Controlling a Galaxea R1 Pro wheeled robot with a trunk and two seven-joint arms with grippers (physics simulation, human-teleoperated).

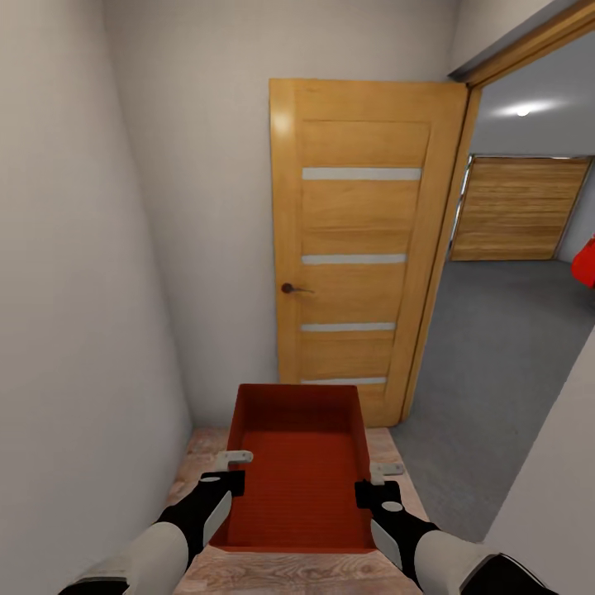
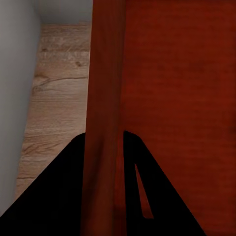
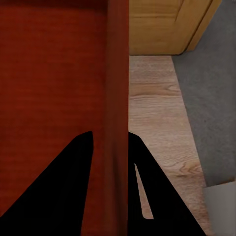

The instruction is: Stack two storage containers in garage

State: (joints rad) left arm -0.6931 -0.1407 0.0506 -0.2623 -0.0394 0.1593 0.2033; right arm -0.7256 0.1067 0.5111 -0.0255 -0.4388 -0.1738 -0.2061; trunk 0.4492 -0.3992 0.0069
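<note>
1 storage container [image 1: 302, 475] carried toward the garage doorway, both grippers clamped on its long walls.

The left gripper [image 1: 234, 469] pinches the left wall and the right gripper [image 1: 376, 482] the right wall, each with a finger either side of the thin rim (the wrist views show this plainly). The bin hangs above the wood plank floor [image 1: 289, 574] facing an open wooden door [image 1: 359, 248], the grey concrete floor [image 1: 496, 364] just beyond. It looks light and stiff, its smooth walls likely slippery, so even pressure midway along both sides seems wise.
</note>
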